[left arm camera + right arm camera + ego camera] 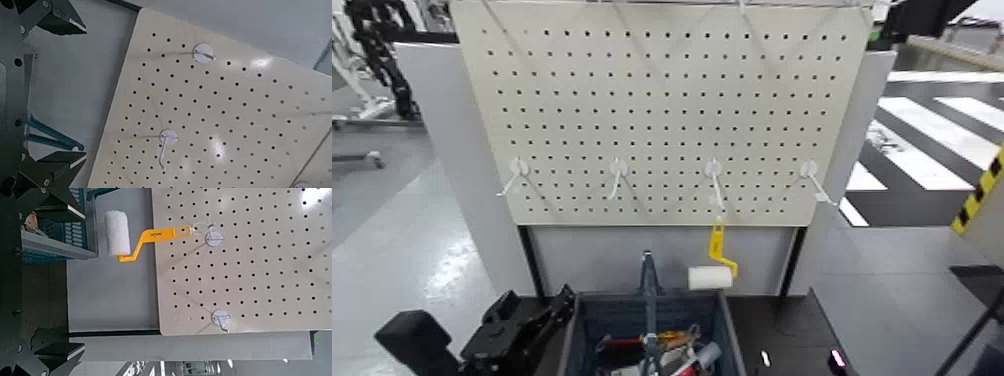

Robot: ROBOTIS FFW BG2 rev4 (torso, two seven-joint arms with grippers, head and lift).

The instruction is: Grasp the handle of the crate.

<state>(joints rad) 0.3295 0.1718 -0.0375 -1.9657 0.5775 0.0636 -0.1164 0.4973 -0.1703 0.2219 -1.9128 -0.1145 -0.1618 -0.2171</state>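
Handle (648,290), a thin upright teal-grey bar, rises unobstructed above the dark blue-grey plastic crate (575,325) (bottom centre); the left gripper (522,325) at lower left and the right gripper (47,278) both gape wide, holding nothing.

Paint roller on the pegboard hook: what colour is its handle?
Yellow handle, white roller; clearest in the right wrist view.

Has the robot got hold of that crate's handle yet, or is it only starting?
Only starting, it seems. The handle stands upright over the crate with nothing gripping it. The left tool is open, and its wrist view shows the teal handle beyond its fingers, so it isn't lined up yet. The right tool is also open, holding nothing. Left to do: bring the left tool over to the handle, then close it.
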